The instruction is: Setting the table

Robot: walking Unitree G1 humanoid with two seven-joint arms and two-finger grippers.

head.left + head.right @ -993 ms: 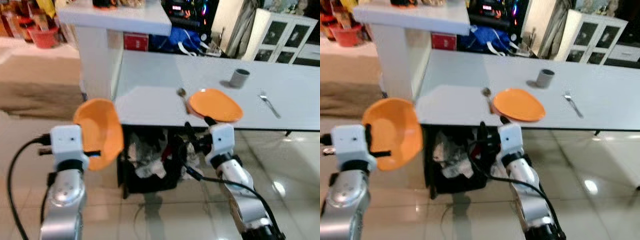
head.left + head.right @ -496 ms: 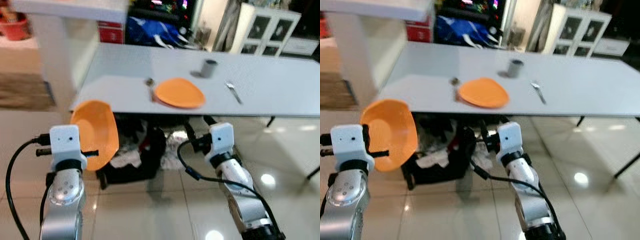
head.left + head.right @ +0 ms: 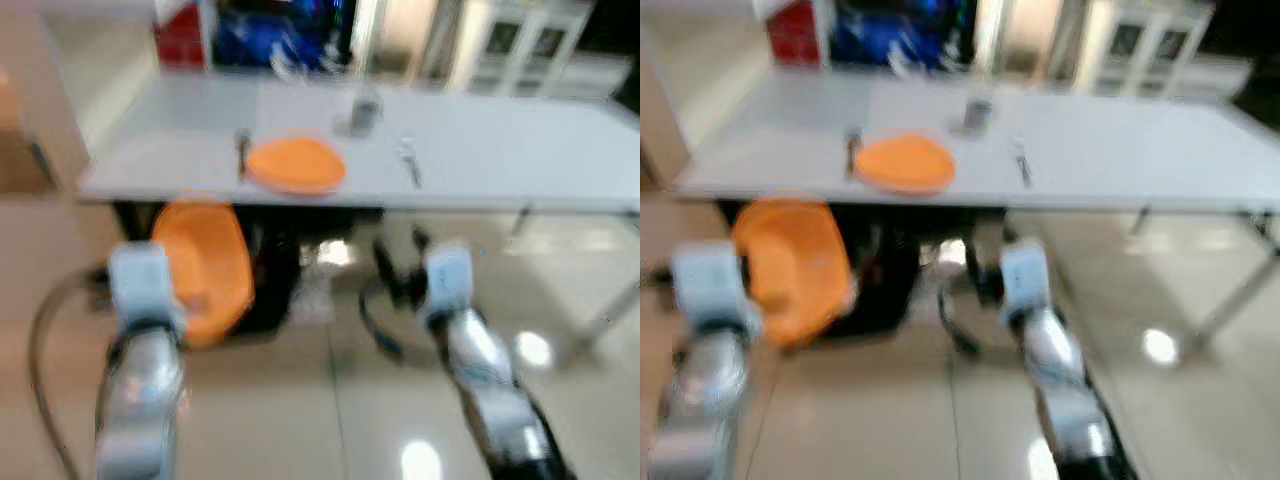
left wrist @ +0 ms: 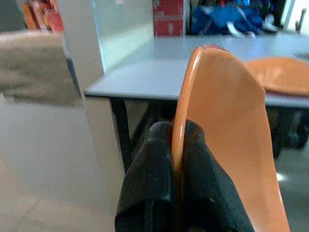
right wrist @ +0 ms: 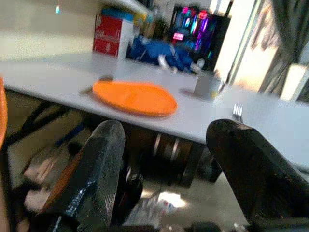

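My left gripper (image 4: 175,140) is shut on the rim of an orange bowl (image 3: 205,255), held upright on its edge below the table's near edge. On the white table (image 3: 480,160) lie an orange plate (image 3: 295,164), a spoon (image 3: 241,150) to its left, a grey cup (image 3: 364,113) behind it and a fork (image 3: 410,164) to its right. My right gripper (image 5: 166,140) is open and empty, low in front of the table, level with the plate (image 5: 134,96). The head views are blurred.
Under the table stands a dark bin (image 3: 275,275) with crumpled items. A red box (image 3: 178,45) and a blue bag (image 3: 270,35) sit behind the table. White cabinets (image 3: 520,40) stand at the back right. Glossy tiled floor (image 3: 330,420) stretches in front of the table.
The camera has swung and the table now sits higher and farther left in the picture, blurred by motion. Both arms have moved; the bowl stays in my left gripper.
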